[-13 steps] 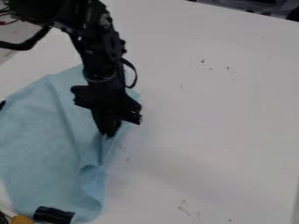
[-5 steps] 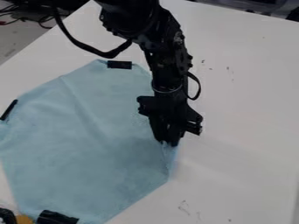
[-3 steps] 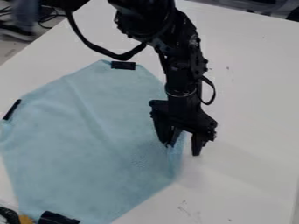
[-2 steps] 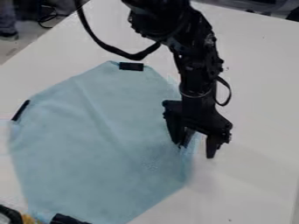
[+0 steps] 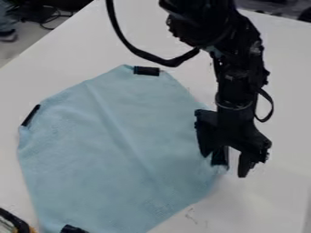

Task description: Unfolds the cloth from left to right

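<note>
The black gripper (image 5: pixel 225 165) hangs over the right side of the light blue cloth (image 5: pixel 115 150), its two fingers spread apart. One finger is over the cloth's right edge, the other off to the right above the white surface. A dark piece (image 5: pixel 220 156) stands between them, close to the left finger, at the cloth's right corner; whether it touches that finger I cannot tell. The cloth lies spread out nearly flat, with a long diagonal crease. Black clips sit at its top corner (image 5: pixel 146 71), its left corner (image 5: pixel 30 115) and its bottom edge (image 5: pixel 72 229).
The white table (image 5: pixel 273 200) runs on to the right of the cloth. A black object (image 5: pixel 15 220) with a yellowish part lies at the lower left corner. Dark cables (image 5: pixel 45 17) are on the floor beyond the table's upper left edge.
The gripper has moved right, bringing the cloth's folded part over to the right, and its fingers have spread apart. Lately the whole cloth has shifted a little to the right too.
</note>
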Available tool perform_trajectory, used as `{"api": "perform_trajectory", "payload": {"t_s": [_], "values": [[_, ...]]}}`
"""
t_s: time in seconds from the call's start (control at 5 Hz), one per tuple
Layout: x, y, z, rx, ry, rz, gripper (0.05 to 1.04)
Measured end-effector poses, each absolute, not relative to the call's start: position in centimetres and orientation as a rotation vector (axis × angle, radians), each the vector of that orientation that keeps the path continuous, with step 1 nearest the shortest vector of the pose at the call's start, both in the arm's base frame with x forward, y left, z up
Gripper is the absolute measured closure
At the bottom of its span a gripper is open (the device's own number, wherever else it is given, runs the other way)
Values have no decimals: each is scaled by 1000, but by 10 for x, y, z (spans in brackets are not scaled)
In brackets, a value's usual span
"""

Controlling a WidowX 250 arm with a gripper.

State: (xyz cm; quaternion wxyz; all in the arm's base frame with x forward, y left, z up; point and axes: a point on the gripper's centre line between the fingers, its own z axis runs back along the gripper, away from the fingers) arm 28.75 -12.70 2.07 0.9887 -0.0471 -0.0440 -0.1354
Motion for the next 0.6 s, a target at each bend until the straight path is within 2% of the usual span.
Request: {"api": "perform_trajectory", "payload": {"t_s": [0.4, 0.6], "values": [[300, -115, 62, -3, -243, -280, 83], [298, -110, 74, 9, -279, -246, 83]]}}
